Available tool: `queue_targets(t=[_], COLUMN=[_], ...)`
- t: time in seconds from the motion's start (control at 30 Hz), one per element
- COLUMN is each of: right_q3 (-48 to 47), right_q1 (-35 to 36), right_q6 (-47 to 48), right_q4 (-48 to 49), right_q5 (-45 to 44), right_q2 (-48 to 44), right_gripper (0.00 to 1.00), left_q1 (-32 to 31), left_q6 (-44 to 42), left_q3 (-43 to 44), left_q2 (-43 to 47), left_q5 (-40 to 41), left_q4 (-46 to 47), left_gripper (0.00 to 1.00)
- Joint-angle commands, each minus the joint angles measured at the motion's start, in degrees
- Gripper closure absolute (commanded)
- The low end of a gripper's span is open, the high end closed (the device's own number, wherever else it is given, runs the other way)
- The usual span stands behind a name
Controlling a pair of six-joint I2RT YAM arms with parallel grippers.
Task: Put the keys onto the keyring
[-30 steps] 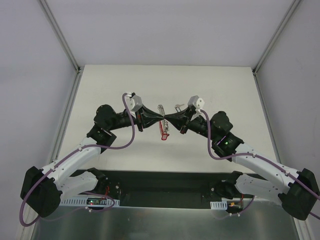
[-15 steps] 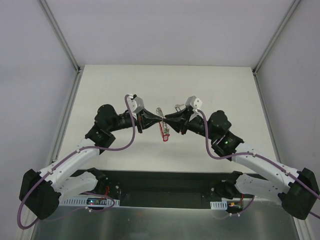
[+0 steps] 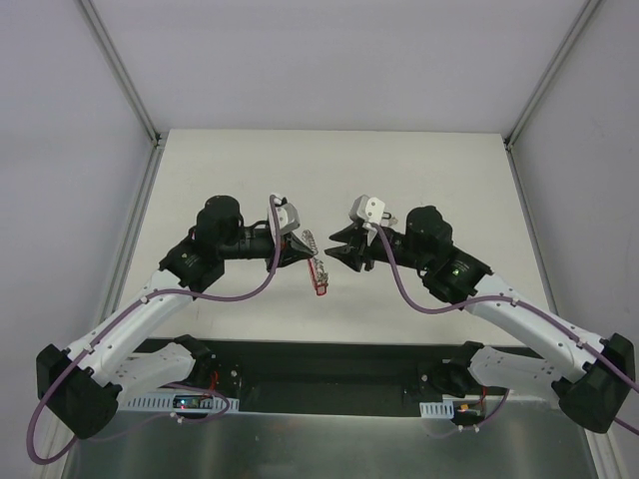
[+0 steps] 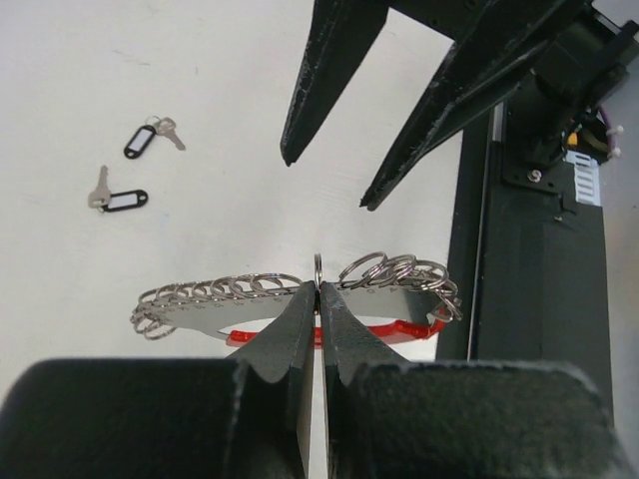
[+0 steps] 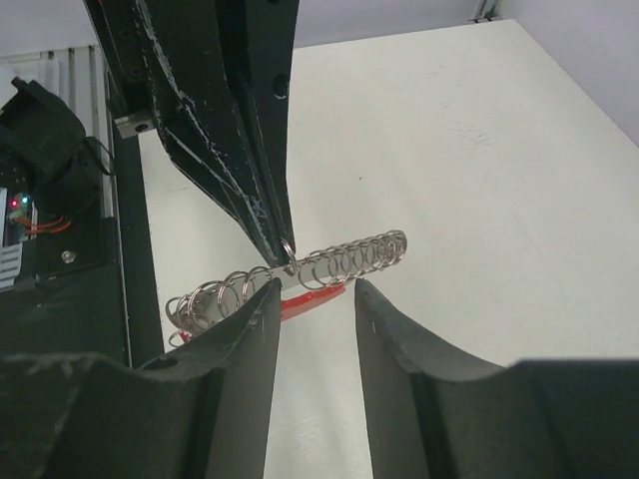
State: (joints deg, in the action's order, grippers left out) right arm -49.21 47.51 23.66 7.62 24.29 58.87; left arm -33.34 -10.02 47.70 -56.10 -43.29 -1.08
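Note:
My left gripper (image 3: 302, 255) is shut on the keyring (image 3: 316, 265) and holds it above the table. In the left wrist view the shut gripper (image 4: 318, 291) pinches the grey metal side of the keyring (image 4: 399, 271), which carries several small silver rings, with the red arc below. My right gripper (image 3: 333, 255) is open and empty, just right of the ring. In the right wrist view its open gripper (image 5: 312, 295) faces the keyring (image 5: 349, 259) without touching it. Two keys with black tags (image 4: 141, 140) (image 4: 122, 200) lie on the table. The other keys are out of view.
The table (image 3: 439, 180) is white, with a metal frame along its left and right edges. A black base rail (image 4: 499, 249) runs along the near edge. My right gripper's two fingers (image 4: 324, 80) stand open above the ring in the left wrist view.
The two grippers met at the keyring before. Now my right gripper has opened. My left gripper has kept the ring and swung it lower and to the left.

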Motion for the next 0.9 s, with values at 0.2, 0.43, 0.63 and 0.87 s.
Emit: queue_targets(t=[0.2,0.43,0.63,0.87], right_q3=[-6.0,-7.4,-8.3,-8.6], right_q1=[0.1,0.2,0.2,0.2], right_q6=[6.8,7.4,7.5,7.8], right_q4=[-7.2,-7.4,-7.4,-9.9], right_q5=[10.6,12.6,14.5,15.9], right_q2=[2.7,4.7,5.6,6.3], right_gripper=[0.63,0.64,0.71,0.77], left_q1=[-0.6,-2.4,-3.0,-3.2], left_q6=[-3.4,-4.0,-4.2,-4.3], left_q3=[4.9,5.1,5.4,6.1], left_q2=[-0.2,-0.9,-0.9,-1.2], left_q5=[-7.4,-7.1,-5.9,-6.2], left_q4=[-3.8,-3.8,-4.0,-3.9], left_gripper=[1.00,1.00,1.00,1.00])
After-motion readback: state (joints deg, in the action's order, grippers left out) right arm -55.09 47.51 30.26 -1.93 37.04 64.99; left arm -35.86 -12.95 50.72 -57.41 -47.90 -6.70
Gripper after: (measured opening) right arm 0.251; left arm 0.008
